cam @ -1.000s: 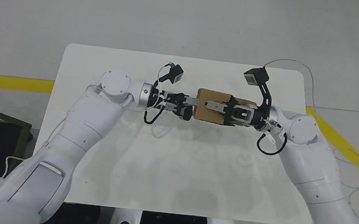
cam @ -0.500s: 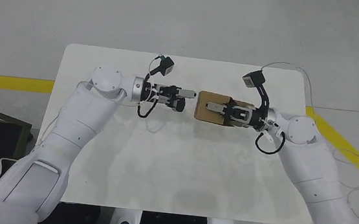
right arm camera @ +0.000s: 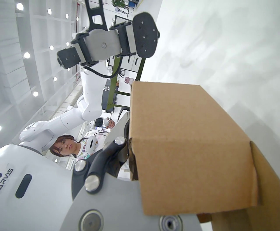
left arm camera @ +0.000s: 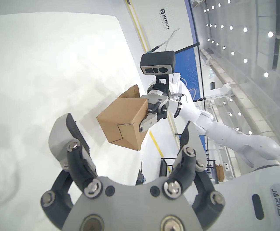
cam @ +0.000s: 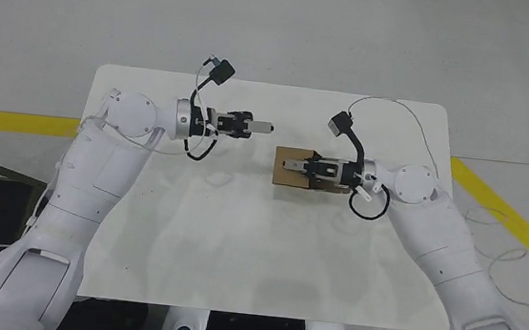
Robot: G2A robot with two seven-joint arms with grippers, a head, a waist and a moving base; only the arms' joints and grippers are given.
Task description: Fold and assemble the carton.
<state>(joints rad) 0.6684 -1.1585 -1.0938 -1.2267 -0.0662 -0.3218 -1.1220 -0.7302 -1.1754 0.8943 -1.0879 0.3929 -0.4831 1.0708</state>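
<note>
— From above, what do you see?

— The carton (cam: 288, 164) is right of the middle of the worktop (cam: 236, 258). The right pincer (cam: 308, 166) is closed on its right side. The left pincer (cam: 257, 125) is to the left and a little farther, apart from the carton, and carries nothing.

— And from the left wrist?

— The fingers of the left pincer are spread wide. Beyond them the carton (left arm camera: 122, 118) looks lifted off the worktop and tilted. The face turned to this pincer is already folded shut, with a seam across it. One flap (left arm camera: 133, 93) stands out at the far end.

— The right wrist?

— The carton (right arm camera: 186, 142) is very near, one wall going down between the fingers. Farther off, the left pincer (right arm camera: 107, 46) is wide open and facing it.

— So which step is this?

— I think the body is formed and one end is closed, and the other end waits. For the next move, the right pincer must open and let go of the carton while the left one draws farther away to the left.
</note>
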